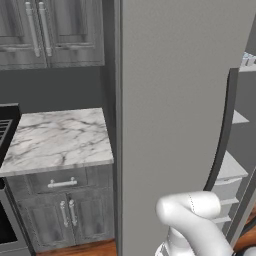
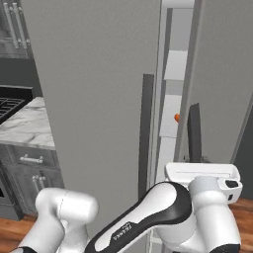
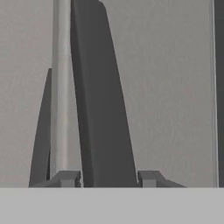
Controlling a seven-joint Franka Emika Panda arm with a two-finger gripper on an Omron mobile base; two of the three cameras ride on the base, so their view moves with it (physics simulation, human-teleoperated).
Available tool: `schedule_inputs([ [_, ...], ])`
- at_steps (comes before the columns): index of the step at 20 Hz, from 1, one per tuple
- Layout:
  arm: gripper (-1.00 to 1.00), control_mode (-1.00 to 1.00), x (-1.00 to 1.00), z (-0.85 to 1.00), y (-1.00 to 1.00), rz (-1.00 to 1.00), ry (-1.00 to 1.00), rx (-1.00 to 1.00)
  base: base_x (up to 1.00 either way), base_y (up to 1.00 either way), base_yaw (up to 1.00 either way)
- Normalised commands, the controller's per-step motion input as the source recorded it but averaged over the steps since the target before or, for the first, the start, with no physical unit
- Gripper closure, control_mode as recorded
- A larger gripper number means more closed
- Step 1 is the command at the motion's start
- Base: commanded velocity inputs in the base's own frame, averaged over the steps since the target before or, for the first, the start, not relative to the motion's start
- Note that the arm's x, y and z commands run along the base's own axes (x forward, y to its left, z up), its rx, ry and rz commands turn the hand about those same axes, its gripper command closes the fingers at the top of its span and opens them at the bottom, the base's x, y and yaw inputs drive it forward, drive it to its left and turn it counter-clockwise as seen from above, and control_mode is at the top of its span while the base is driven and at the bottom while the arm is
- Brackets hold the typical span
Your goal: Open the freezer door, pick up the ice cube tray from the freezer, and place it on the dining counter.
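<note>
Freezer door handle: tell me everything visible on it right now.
The freezer door handle is a long, curved, dark grey vertical bar, matte like plastic or coated metal, standing off the flat grey freezer door. In the hand view it runs up between the two fingers, one on either side; contact cannot be told. The door looks slightly ajar, with white shelves visible past its edge.

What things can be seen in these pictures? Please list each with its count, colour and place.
freezer door: one, matte grey, swung partly open at centre
door handle: one, dark grey, vertical, between the gripper's fingertips
fridge shelves: several, white, inside behind the open door
small orange item: one, on an inner shelf, too small to identify
marble-topped cabinet: one, white-grey top, dark grey fronts, left of fridge
wall cabinets: dark grey, upper left
stove: one, black, far left
gripper: one, dark fingertips either side of the handle
</note>
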Motion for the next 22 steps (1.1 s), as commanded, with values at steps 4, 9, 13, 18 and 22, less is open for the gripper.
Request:
schedule_inputs([
  [4, -1.00, -1.00, 0.00, 0.00, 0.00, 0.00, 0.01, 0.00, 0.00, 0.00, 0.00],
  [9, -1.00, -1.00, -0.35, 0.00, -0.16, -0.03, 0.00, 0.00, 0.00, 0.00, 0.00],
  [13, -1.00, -1.00, -0.76, 0.00, -0.05, -0.03, 0.00, 0.00, 0.00, 0.00, 0.00],
  [18, -1.00, -1.00, -0.97, 0.10, 0.00, -0.05, 0.00, 0.00, 0.00, 0.00, 0.00],
  [22, -1.00, -1.00, -0.81, 0.18, 0.21, -0.18, 0.06, 0.00, 0.00, 0.00, 0.00],
])
